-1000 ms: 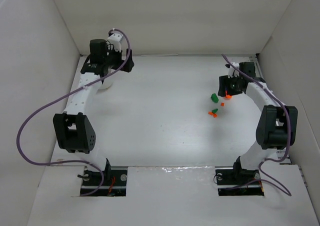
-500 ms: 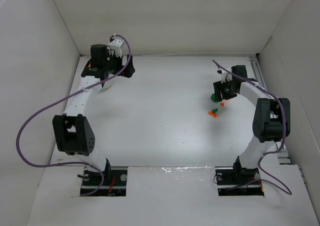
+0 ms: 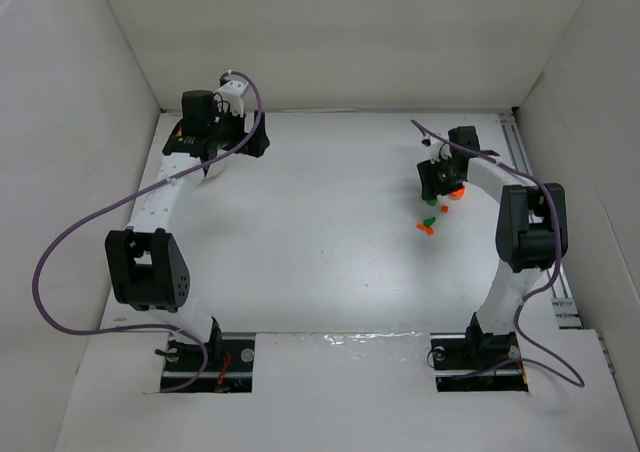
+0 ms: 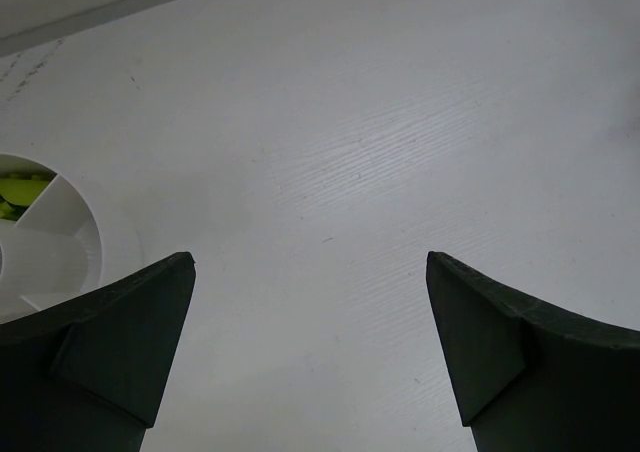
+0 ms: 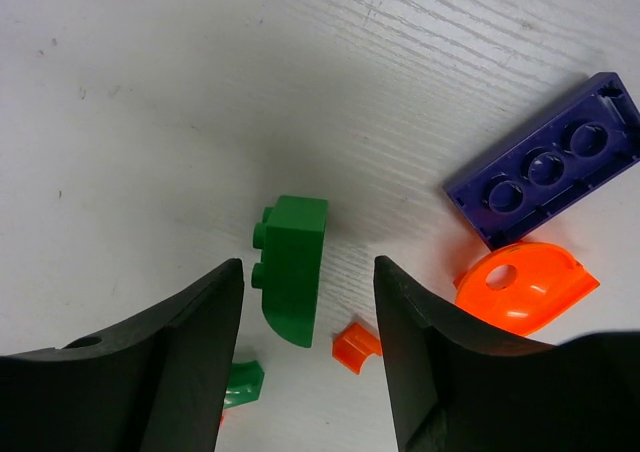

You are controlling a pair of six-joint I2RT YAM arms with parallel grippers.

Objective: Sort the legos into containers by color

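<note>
Green lego (image 5: 291, 272) between the parted right jaws, clear of both; left jaws also parted.

left tool (image 4: 310, 264) far forward, jaws wide apart; right tool (image 5: 308, 267) low, tips down, jaws half apart

- Top cam: parked high behind my two bases, looking down and forward over the whole white tabletop (image 3: 330, 242), left arm on the left. Pretty far off.
- Left wrist cam: high above the table, peering forward past my left gripper (image 4: 310, 272). The round white sectioned bowl (image 4: 55, 232) pokes in at the left edge.
- Right wrist cam: nearly straight down, super close, with my right gripper (image 5: 309, 264) framing the green rounded plastic brick (image 5: 290, 272), dark blue flat plate (image 5: 545, 172) and orange half-round piece (image 5: 525, 287).
- Overlap: that patch shows in the top cam too, tiny, by my right wrist.
</note>
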